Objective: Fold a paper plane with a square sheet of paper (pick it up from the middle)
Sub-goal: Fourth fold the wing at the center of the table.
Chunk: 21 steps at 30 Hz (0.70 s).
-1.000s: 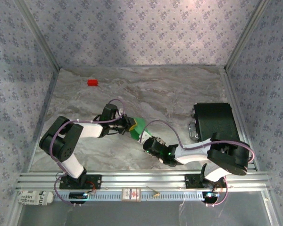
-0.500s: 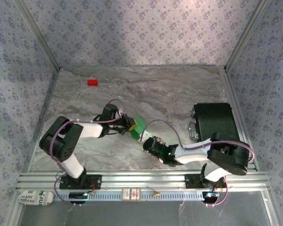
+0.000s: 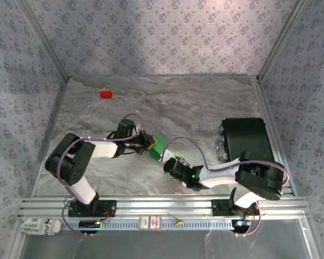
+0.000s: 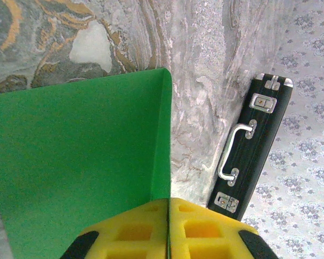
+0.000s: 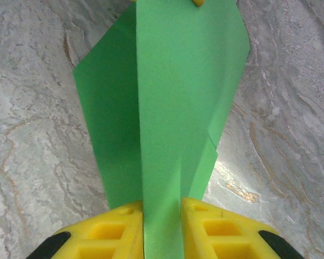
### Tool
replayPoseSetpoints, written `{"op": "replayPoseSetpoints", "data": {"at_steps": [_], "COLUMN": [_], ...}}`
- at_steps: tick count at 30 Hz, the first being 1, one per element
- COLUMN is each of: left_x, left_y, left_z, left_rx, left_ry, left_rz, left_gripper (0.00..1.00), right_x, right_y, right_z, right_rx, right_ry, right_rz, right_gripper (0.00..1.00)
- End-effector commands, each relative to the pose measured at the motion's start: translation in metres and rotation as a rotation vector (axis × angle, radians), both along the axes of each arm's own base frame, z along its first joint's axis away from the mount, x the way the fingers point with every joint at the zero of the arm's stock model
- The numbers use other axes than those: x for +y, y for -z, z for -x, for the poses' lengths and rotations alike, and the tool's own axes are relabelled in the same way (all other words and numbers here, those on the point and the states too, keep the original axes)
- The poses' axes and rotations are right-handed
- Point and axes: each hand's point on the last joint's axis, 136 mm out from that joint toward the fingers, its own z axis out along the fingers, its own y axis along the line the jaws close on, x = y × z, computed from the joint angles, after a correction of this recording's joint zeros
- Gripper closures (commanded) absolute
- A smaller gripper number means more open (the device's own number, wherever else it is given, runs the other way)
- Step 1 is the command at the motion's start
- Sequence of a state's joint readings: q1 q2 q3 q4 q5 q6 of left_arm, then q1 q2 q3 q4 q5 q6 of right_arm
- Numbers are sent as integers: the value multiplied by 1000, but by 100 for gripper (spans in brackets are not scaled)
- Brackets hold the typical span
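the folded green paper (image 3: 158,144) sits near the middle of the table (image 3: 205,108), the left gripper (image 3: 149,142) pinched shut on its 9 o'clock edge and the right gripper (image 3: 168,161) clamped on its 5 o'clock end. a clean crease likely needs both pulling it taut, edges aligned.

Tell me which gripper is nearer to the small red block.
Left. The left gripper is right of the red block and nearer the front; the right gripper, gripping the same green paper, is farther that way.
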<state>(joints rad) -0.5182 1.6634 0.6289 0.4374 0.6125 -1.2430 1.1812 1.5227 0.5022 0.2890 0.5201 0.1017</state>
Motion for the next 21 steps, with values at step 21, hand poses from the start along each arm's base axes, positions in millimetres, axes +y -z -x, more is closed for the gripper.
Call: {"op": "replayPoseSetpoints", "data": {"at_steps": [21], "left_x": [-1], "left_y": [-6], "left_z": [0], "left_rx": [-14], "left_ry": [1], "left_rz": [1], "left_gripper": [92], "right_x": [5], "right_y": [-12], "right_z": [-8], "right_rx": [-4], "right_ry": [43], "right_rz": [-77], "right_gripper": [75]}}
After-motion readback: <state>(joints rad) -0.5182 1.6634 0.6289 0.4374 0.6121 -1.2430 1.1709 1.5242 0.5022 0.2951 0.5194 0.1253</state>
